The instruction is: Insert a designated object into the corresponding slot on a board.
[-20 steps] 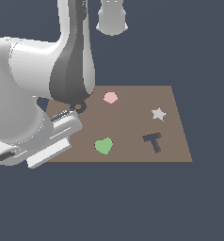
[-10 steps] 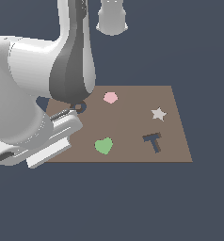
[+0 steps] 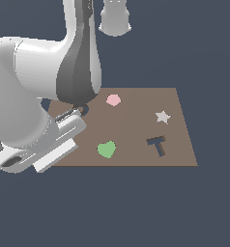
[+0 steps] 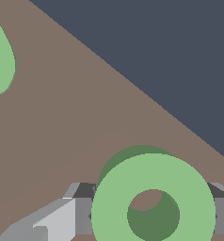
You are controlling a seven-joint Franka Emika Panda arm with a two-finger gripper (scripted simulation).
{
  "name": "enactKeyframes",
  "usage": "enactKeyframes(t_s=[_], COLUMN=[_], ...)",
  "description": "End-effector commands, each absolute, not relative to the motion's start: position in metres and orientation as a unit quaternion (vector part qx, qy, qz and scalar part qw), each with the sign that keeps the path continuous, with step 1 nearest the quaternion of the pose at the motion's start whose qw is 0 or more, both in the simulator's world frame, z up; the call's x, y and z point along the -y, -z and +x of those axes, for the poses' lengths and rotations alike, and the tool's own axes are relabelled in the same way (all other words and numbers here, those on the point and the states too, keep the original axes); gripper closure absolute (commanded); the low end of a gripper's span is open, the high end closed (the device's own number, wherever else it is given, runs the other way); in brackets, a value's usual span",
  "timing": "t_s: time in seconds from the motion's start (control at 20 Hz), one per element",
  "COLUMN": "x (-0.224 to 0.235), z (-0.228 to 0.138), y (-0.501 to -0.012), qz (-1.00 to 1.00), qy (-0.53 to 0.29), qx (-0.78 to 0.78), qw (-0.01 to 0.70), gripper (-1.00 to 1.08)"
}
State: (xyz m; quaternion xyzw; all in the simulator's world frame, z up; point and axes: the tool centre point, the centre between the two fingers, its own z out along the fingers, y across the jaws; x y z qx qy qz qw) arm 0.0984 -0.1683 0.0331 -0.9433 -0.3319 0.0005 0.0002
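The brown board lies flat on the dark table; in the exterior view it carries a pink polygon toward 12 o'clock, a pale star toward 2 o'clock, a green heart toward 6 o'clock and a dark T-shaped recess toward 4 o'clock, that recess showing nothing inside it; a small arc of a dark ring slot peeps out at the board's 9 o'clock side, right beside the arm, and whether anything sits in it cannot be told from there. In the wrist view the green ring fills the near field, its round hole showing brown board and its own inner wall; the jaws stand on either side of it, one grey finger touching its rim and the other just beyond the opposite rim, so they appear clamped on the ring; the darker green band above it is its own outer wall; part of the heart shows well apart from it.
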Motion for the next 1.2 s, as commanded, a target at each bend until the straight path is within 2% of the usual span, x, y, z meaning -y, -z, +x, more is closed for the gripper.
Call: enactKeyframes(t_s=[0.0,0.6,1.15], x=[0.164,0.133,0.103], z=[0.099,0.090,0.064], y=[-0.034,-0.035,-0.037], qz=[-0.935,-0.846,-0.689], qy=[0.000,0.000,0.000], qx=[0.356,0.533,0.725], qw=[0.000,0.000,-0.001], gripper=[1.08,1.08,1.08])
